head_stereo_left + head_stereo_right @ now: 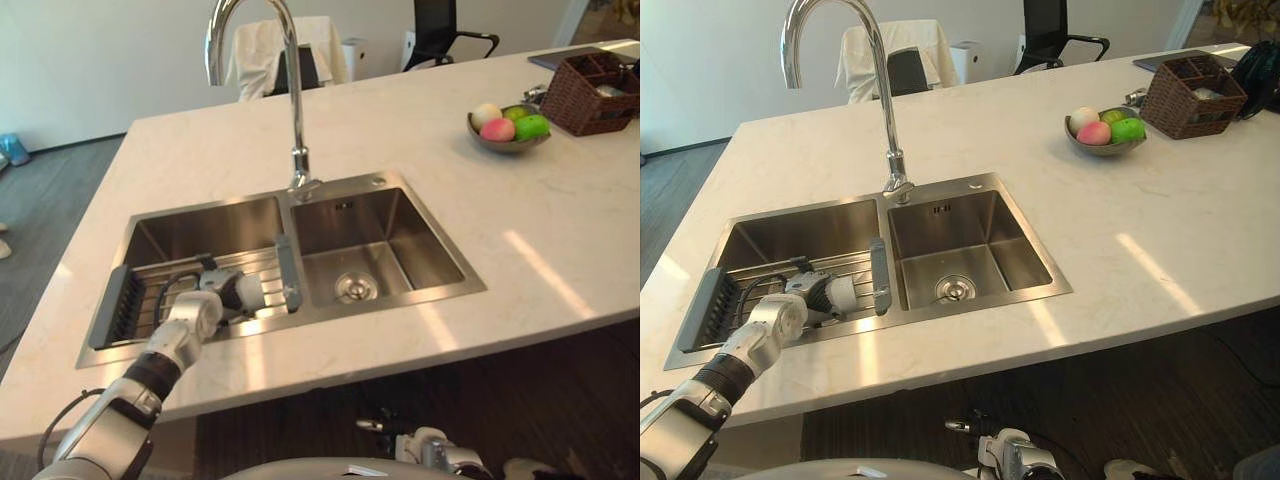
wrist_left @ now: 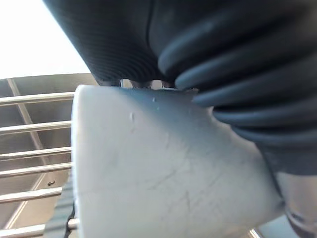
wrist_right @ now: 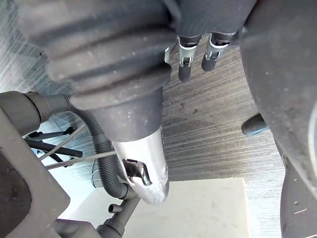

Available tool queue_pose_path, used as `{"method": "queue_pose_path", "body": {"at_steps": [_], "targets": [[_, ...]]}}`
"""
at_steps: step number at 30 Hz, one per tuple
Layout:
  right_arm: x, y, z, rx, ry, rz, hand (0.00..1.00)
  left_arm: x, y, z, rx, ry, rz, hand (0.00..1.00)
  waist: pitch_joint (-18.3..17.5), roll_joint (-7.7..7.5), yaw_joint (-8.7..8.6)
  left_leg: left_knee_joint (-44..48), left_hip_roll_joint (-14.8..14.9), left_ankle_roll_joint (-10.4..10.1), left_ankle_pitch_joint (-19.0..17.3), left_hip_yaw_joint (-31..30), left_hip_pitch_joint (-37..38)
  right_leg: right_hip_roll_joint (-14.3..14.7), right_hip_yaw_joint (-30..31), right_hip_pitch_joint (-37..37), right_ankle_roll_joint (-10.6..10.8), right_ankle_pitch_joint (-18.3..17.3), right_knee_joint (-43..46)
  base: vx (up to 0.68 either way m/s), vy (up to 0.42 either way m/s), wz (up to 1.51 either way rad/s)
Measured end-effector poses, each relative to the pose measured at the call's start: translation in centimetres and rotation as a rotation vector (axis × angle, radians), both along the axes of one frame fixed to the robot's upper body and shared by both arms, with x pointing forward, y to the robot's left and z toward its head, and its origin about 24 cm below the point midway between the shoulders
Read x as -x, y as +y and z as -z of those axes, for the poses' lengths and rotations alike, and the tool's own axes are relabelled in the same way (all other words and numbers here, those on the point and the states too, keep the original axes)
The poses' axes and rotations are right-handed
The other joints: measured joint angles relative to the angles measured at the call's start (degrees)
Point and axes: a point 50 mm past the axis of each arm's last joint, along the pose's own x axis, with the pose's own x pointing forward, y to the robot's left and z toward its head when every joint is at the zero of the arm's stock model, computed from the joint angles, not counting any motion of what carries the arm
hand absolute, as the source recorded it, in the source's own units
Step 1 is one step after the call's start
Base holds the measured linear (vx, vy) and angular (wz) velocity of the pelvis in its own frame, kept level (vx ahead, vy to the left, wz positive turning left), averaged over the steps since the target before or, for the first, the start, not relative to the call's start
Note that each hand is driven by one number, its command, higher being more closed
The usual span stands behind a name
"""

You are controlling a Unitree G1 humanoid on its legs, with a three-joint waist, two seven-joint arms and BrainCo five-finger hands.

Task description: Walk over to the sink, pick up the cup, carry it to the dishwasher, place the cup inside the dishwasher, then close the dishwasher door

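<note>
At the wire drying rack [image 1: 120, 312] across the left basin, my left hand [image 1: 195, 315] has its fingers curled round the white cup [image 1: 250, 292], the sink [image 1: 380, 182] beyond, and my right hand [image 3: 148, 168] hangs low, fingers relaxed.

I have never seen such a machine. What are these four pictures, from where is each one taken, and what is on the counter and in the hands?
This is a humanoid robot with two arms and fingered hands. The two wide pictures come from cameras in its head, looking down at a counter with a sink and a tap. The two close pictures come from cameras on its wrists. On the counter stand a fruit bowl and a basket. In the sink's left basin there is a white cup at a rack. The left hand is at the cup, but I cannot tell whether it grips it. The right hand hangs low over the floor, open and empty.
</note>
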Motion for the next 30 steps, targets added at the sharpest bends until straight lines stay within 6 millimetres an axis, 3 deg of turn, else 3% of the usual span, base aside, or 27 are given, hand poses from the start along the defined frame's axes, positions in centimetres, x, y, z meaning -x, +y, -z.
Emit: {"method": "queue_pose_path", "body": {"at_steps": [8, 11, 17, 21, 25, 28, 30], "targets": [[-0.1, -0.1, -0.1, 0.006, -0.036, 0.003, 0.0, 0.2, 0.6, -0.6, 0.177, -0.113, -0.009, 1.0, 0.45, -0.63, 0.34, 0.0, 0.0, -0.04, -0.1, -0.03, -0.16, -0.02, -0.19, 0.0, 0.02, -0.02, -0.02, 0.0, 0.0, 0.0], [0.0, -0.1, -0.1, 0.008, -0.051, 0.004, 0.0, 0.1, 0.4, -1.7, 0.26, -0.198, -0.004, 1.0, 0.83, -0.98, 1.17, 0.0, -0.01, -0.04, -0.1, -0.18, -0.28, -0.03, -0.4, 0.01, 0.03, -0.03, 0.1, 0.0, 0.0, 0.03], [0.8, -0.6, 0.1, 0.02, -0.049, 0.018, 0.0, -0.3, 1.7, -4.1, 0.393, -0.389, -0.09, 1.0, 1.18, -1.55, 1.34, 0.32, -0.16, -0.05, -0.08, -1.1, -0.54, -0.12, -1.95, 0.23, 0.27, -0.32, 0.41, 0.01, -0.01, 0.09], [1.5, -0.9, 0.3, 0.026, -0.044, 0.026, 0.0, -0.7, 2.4, -7.5, 0.542, -0.57, -0.122, 1.0, 1.18, -1.55, 2.19, 0.19, -0.11, -0.08, 0.04, -1.61, -0.47, -0.12, -2.56, 0.3, 0.2, -0.78, 1.18, -0.02, -0.023, 0.08], [2.0, -1.1, 0.4, 0.019, -0.049, 0.063, 0.0, -0.8, 3.9, -11.1, 0.805, -0.735, -0.211, 1.0, 1.16, -1.6, 3.07, -0.02, -0.18, 0.04, 0.43, -2.8, -0.78, -0.18, -3.62, 0.37, 0.11, -1.03, 1.6, -0.04, -0.02, 0.13], [2.6, -1.3, 0.5, 0.004, -0.044, 0.114, 0.0, 1.1, 4.3, -15.1, 1.109, -0.927, -0.237, 1.0, 1.19, -1.93, 4.44, -0.03, -0.32, 0.23, 0.7, -3.76, -1.13, -0.3, -4.85, 0.75, 0.11, -1.14, 1.62, -0.03, -0.02, 0.18], [2.9, -1.2, 0.6, -0.002, -0.037, 0.122, 0.0, 2.3, 4.1, -16.0, 1.2, -0.976, -0.215, 1.0, 1.12, -2.23, 4.58, -0.03, -0.46, 0.3, 0.77, -4.54, -1.09, -0.38, -5.46, 1.17, 0.04, -1.31, 1.61, -0.02, -0.016, 0.2]]}}
